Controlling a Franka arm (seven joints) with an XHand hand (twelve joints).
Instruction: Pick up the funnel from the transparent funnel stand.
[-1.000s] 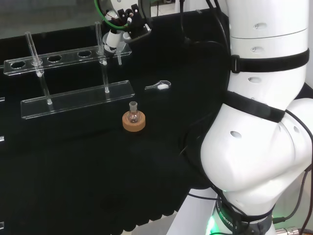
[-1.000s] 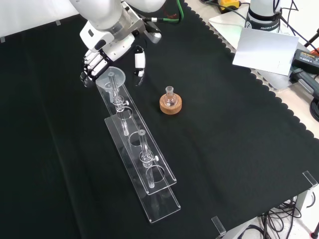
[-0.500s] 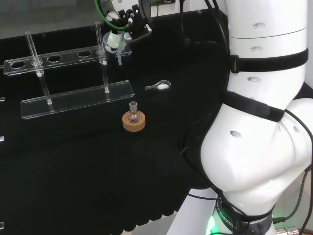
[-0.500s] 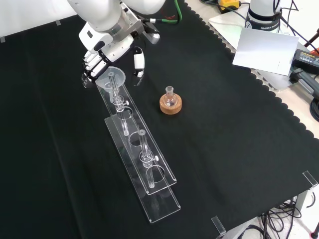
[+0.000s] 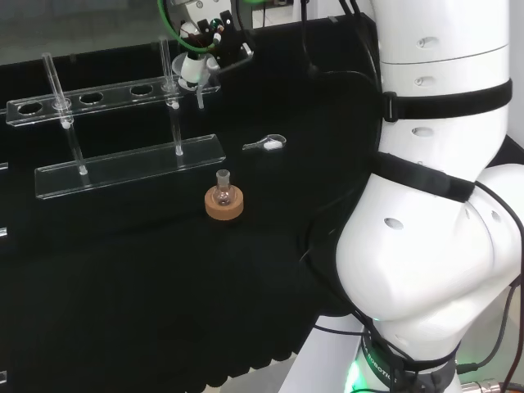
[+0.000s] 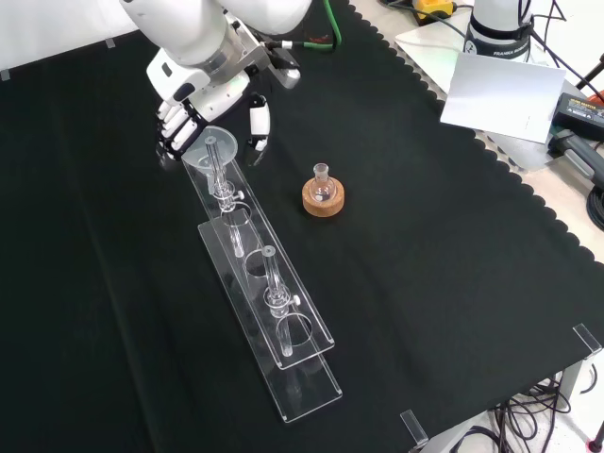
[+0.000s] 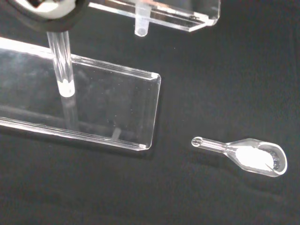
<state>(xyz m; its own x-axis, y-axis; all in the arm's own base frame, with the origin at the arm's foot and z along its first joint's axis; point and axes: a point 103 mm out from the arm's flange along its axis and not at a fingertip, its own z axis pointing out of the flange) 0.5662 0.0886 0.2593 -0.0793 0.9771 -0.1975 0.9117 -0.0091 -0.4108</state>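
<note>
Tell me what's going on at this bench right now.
A white robot arm has its hand at the far end of the transparent funnel stand, fingers on one side and thumb on the other of the clear funnel, which sits in the stand's top rail. Whether it grips the funnel is unclear. Nearby, a small flask rests on a cork ring, and a small clear scoop lies on the cloth.

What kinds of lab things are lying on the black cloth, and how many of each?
Clear funnel stand: 1
Funnel: 1
Small flask: 1
Cork ring: 1
Clear scoop: 1
Total: 5
</note>
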